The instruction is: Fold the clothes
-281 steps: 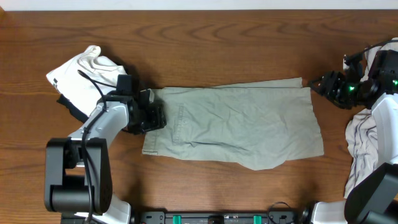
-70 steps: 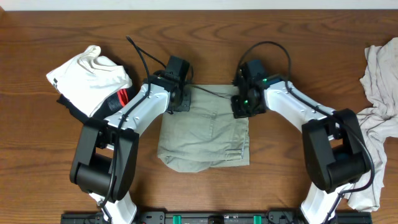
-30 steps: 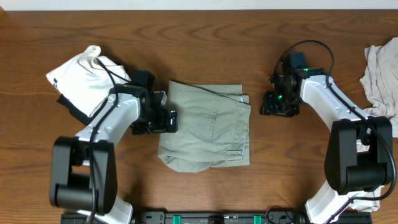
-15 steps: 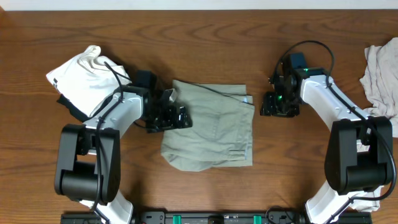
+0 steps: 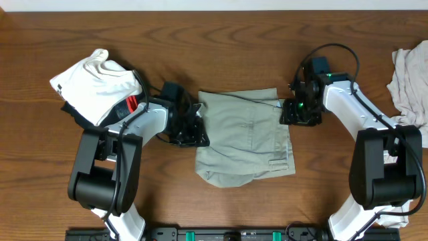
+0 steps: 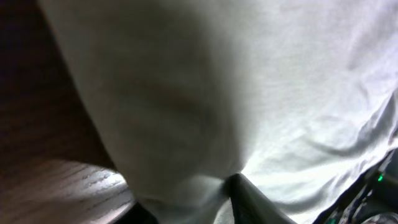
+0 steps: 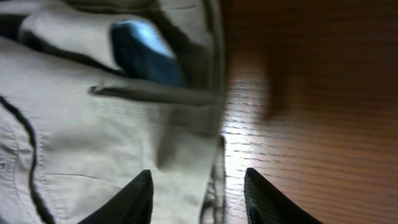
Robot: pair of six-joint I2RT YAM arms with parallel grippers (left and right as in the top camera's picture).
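Observation:
The clothes here are chiefly folded grey-green khaki shorts lying mid-table. My left gripper is at their left edge. In the left wrist view pale cloth fills the frame and bunches into the pinch beside a dark finger, so this gripper is shut on the shorts. My right gripper is at the upper right corner of the shorts. Its fingers stand apart, and between them lies the shorts' side edge. Ahead of them the pale blue inner waistband shows.
A heap of white cloth with black and red under it lies at the left, close behind my left arm. An off-white garment hangs over the right edge. Brown wooden table surrounds the shorts.
The left gripper has moved right and closed on the shorts' left edge. The whole folded bundle has slid right, up to the right gripper, which has moved left and come down.

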